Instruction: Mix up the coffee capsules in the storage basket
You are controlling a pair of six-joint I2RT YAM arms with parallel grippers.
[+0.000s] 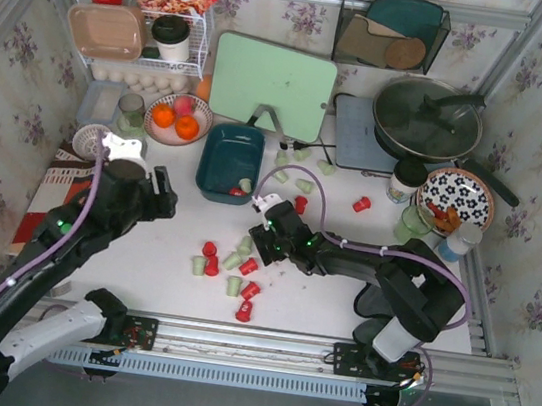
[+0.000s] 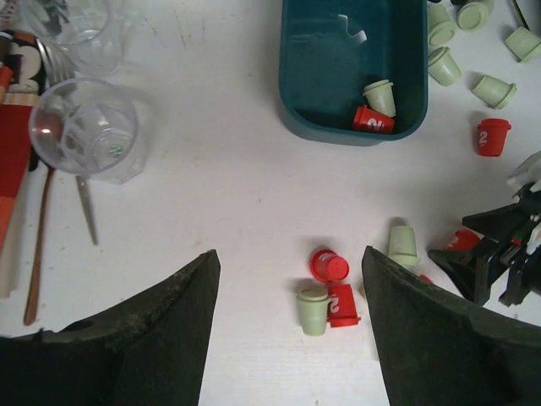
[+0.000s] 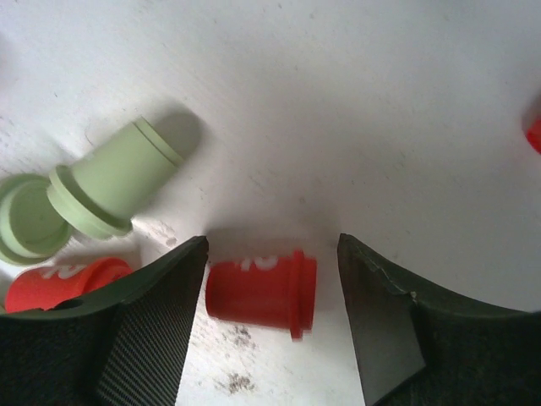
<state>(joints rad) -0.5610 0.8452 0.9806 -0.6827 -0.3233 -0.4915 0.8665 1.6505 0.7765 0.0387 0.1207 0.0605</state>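
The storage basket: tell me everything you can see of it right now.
The storage basket is a dark teal rectangular tub with rounded corners and low walls, and its smooth sheen suggests plastic. It stands upright with its open top up on the white table, just in front of the pale green cutting board. It is nearly empty: one pale green capsule and one red capsule lie side by side in its near right corner.

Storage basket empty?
No, the storage basket holds one red capsule and one pale green capsule.
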